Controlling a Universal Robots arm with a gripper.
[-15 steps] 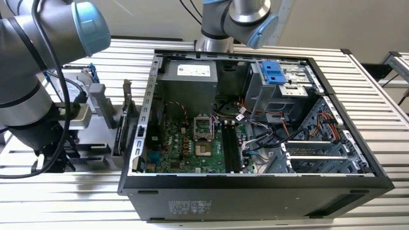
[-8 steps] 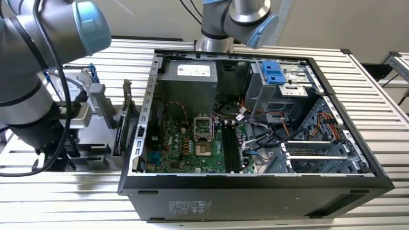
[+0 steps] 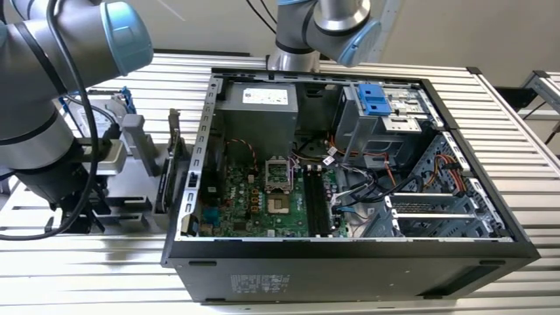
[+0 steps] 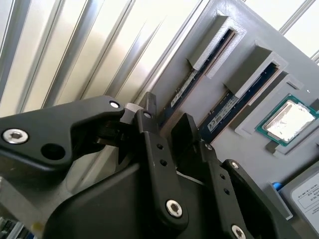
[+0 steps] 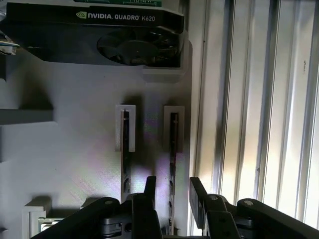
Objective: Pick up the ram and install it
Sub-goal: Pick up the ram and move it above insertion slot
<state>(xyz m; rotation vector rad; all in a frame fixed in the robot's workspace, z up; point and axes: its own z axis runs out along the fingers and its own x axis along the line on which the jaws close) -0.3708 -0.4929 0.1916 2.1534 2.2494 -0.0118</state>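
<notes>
The gripper (image 5: 173, 188) hangs open, holding nothing, its 2 fingers (image 5: 149, 185) straddling the ram (image 5: 172, 144). The ram stands edge-up in the slot nearest the grey holder's (image 5: 75, 149) edge, with a 2nd stick (image 5: 124, 149) beside it.

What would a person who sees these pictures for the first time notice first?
The open computer case lies in the middle of the exterior view, its green motherboard exposed. In the first wrist view, the gripper stands open astride the ram, which sits on edge in a grey holder.
</notes>
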